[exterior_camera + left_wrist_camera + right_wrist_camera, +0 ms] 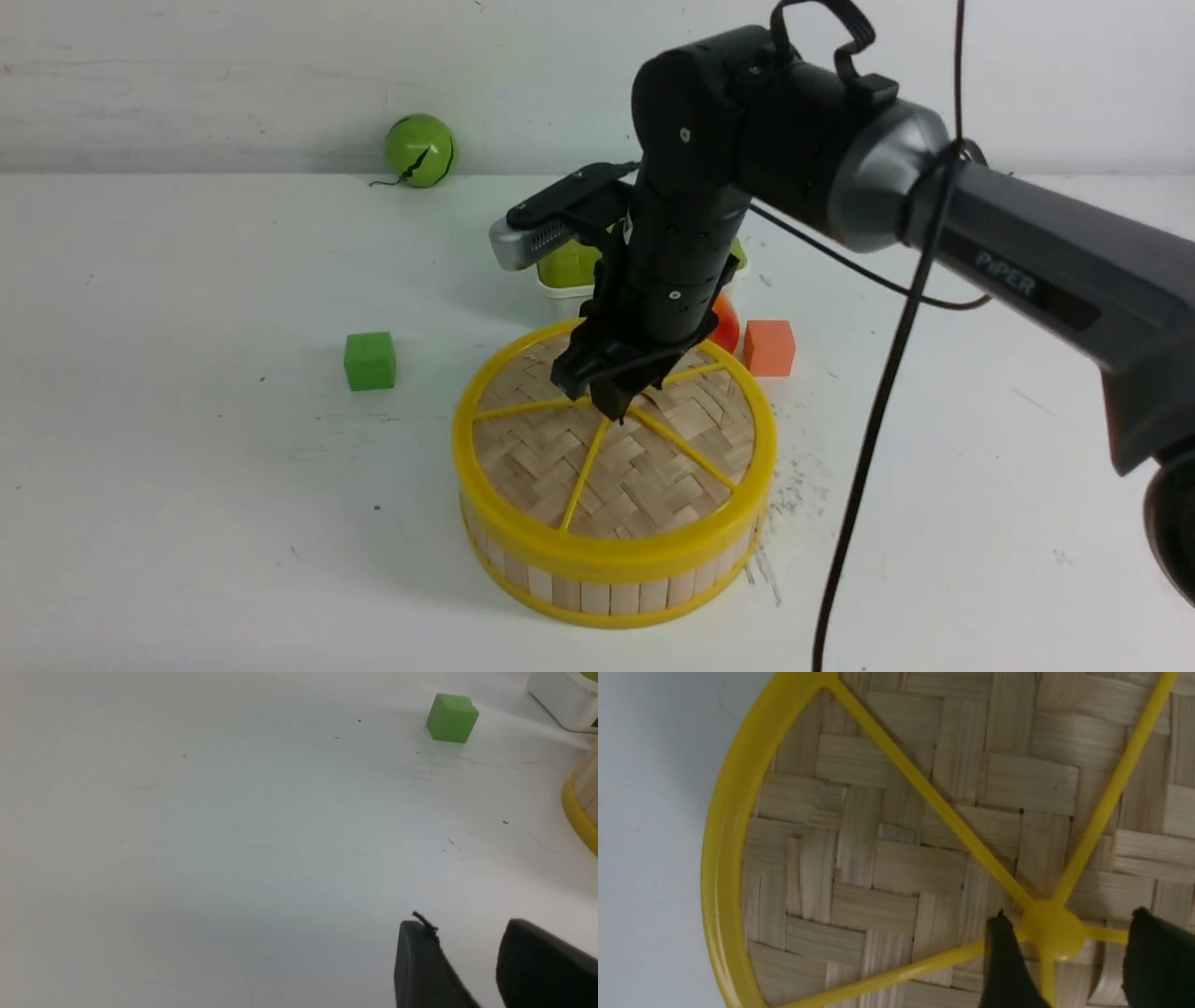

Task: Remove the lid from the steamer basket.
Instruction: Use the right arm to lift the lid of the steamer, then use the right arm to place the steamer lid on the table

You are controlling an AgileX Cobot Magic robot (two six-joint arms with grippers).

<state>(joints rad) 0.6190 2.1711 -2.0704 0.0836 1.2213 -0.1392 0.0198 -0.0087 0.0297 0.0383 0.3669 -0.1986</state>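
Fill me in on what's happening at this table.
The robot's right hand is open over the middle of the round bamboo lid, with the lid's yellow hub between its fingers, apparently to take the lid off. The lid is still on the steamer basket. The left hand is open and off to the side, holding nothing.
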